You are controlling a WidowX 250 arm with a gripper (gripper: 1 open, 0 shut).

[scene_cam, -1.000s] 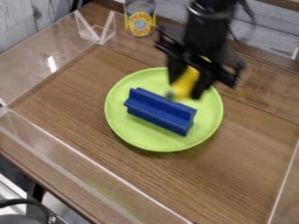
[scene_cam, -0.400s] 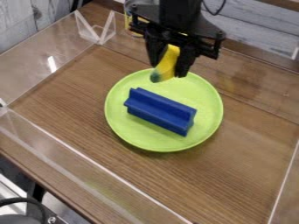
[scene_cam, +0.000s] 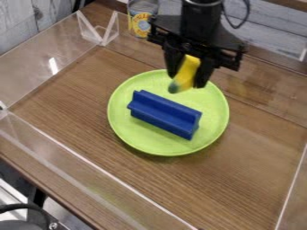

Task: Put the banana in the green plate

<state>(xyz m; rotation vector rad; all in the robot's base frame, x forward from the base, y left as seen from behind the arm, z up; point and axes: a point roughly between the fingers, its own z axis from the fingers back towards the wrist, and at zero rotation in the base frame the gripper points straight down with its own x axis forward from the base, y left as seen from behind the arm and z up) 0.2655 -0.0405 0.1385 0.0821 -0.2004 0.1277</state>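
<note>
The yellow banana (scene_cam: pixel 185 74) hangs nearly upright, its greenish tip down, clamped in my gripper (scene_cam: pixel 189 65), which is shut on it. It hovers over the far right part of the green plate (scene_cam: pixel 135 133), just above the plate's surface near the back rim. The black arm comes down from the top of the view and hides the banana's upper end.
A blue ridged block (scene_cam: pixel 163 112) lies across the middle of the plate. A yellow-labelled can (scene_cam: pixel 143 17) stands at the back behind the arm. Clear acrylic walls (scene_cam: pixel 36 67) border the wooden table (scene_cam: pixel 258 153) on the left, front and right.
The gripper with the banana swung left and back, then came right again; it now sits slightly higher and farther back over the plate than one second ago.
</note>
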